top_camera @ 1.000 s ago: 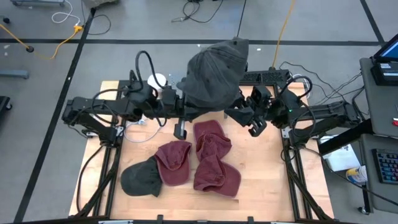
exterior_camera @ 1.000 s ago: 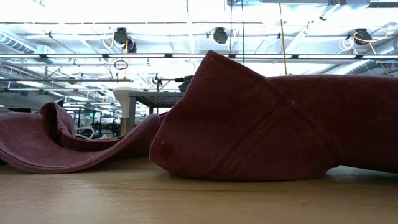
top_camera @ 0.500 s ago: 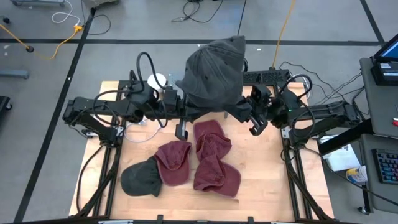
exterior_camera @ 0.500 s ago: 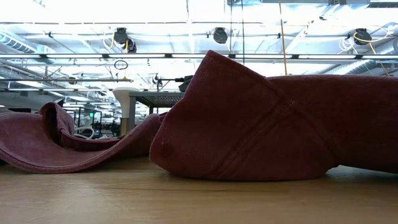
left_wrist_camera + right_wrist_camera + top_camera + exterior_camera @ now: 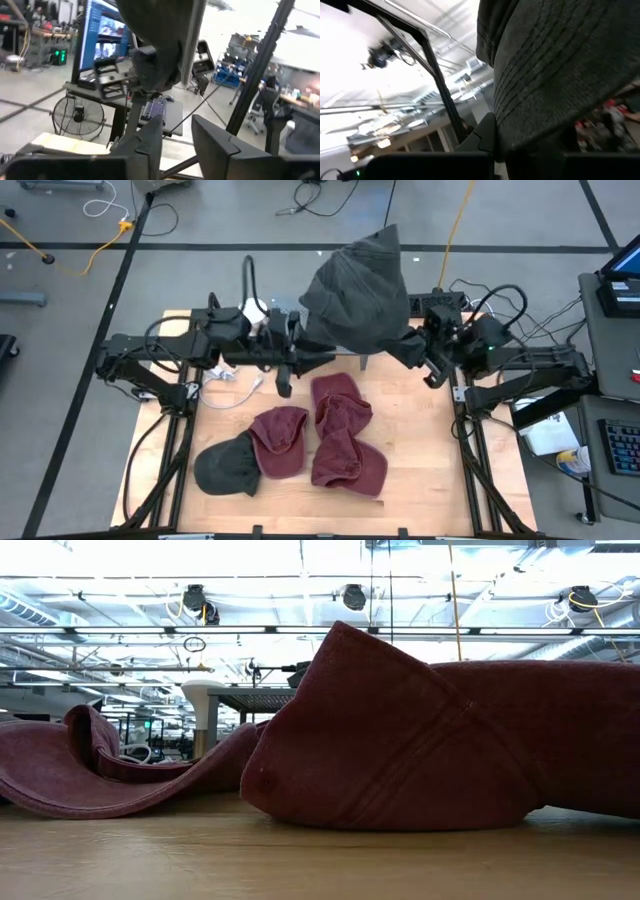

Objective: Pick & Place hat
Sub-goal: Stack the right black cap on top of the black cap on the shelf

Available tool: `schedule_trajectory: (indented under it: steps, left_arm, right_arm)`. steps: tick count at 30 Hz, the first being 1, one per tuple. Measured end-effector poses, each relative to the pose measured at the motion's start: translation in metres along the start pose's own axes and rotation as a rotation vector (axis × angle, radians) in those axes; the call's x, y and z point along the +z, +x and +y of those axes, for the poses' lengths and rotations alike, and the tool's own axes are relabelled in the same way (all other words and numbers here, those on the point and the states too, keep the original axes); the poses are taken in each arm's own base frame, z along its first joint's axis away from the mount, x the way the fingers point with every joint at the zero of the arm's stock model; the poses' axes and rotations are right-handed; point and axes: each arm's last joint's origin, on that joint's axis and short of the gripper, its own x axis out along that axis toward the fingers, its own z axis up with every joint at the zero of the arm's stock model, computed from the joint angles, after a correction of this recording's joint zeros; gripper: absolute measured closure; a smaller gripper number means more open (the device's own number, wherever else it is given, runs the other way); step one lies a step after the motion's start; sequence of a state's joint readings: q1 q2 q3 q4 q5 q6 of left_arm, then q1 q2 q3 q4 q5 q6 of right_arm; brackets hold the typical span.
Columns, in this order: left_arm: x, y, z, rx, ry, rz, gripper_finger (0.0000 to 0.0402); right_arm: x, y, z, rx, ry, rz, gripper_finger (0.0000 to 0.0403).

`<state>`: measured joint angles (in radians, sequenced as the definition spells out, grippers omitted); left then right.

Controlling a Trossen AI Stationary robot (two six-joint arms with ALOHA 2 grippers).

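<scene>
Aloft, right end effector [image 5: 418,352] grips limp grey ribbed hat [image 5: 355,292]; left end effector [image 5: 176,131] parted.

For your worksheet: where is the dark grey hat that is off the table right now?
In the high view the dark grey hat hangs above the table's far edge, near the middle, held up by the right tool, with the red hats lying on the wood below.

We have two dark, near-black arms built of blocky jointed segments. On the left arm [image 5: 190,350], beside the table [image 5: 420,480], a thick black cable arcs up in a loop over the wrist, and a white round part sits near that joint. Thinner black cables curl around the right arm [image 5: 520,360]. Our left gripper's fingers [image 5: 212,142] are matte black, flat and angular.
</scene>
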<state>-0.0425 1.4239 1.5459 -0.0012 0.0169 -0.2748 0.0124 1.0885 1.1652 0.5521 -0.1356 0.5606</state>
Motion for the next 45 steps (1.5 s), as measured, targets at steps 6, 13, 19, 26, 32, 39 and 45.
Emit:
schedule_trajectory:
  steps: [6, 13, 19, 26, 32, 39, 45]
  left_arm:
    - [0.009, -0.015, 0.005, -0.044, -0.047, 0.051, 0.0221]
    - [0.016, -0.042, 0.013, -0.111, -0.128, 0.185, 0.0164]
    - [0.023, -0.062, 0.021, -0.104, -0.201, 0.245, 0.0141]
    - [0.033, -0.086, 0.024, -0.067, -0.238, 0.255, 0.0132]
    - [0.033, -0.076, 0.025, -0.077, -0.27, 0.216, 0.0148]
    - [0.025, -0.055, 0.031, -0.085, -0.282, 0.21, 0.016]
    - [0.016, -0.041, 0.033, -0.096, -0.286, 0.23, 0.0156]
  right_arm:
    - [0.008, -0.022, 0.004, -0.101, 0.005, 0.129, 0.0397]
    - [0.007, -0.039, 0.007, -0.083, 0.026, 0.31, 0.0397]
    - [-0.003, -0.045, 0.006, -0.025, 0.084, 0.472, 0.0397]
    - [-0.012, -0.046, 0.002, -0.013, 0.146, 0.573, 0.0397]
    - [-0.016, -0.042, -0.001, -0.015, 0.146, 0.578, 0.0397]
    - [-0.017, -0.04, -0.002, -0.013, 0.144, 0.575, 0.0397]
    - [-0.015, -0.041, 0.0, 0.017, 0.149, 0.578, 0.0396]
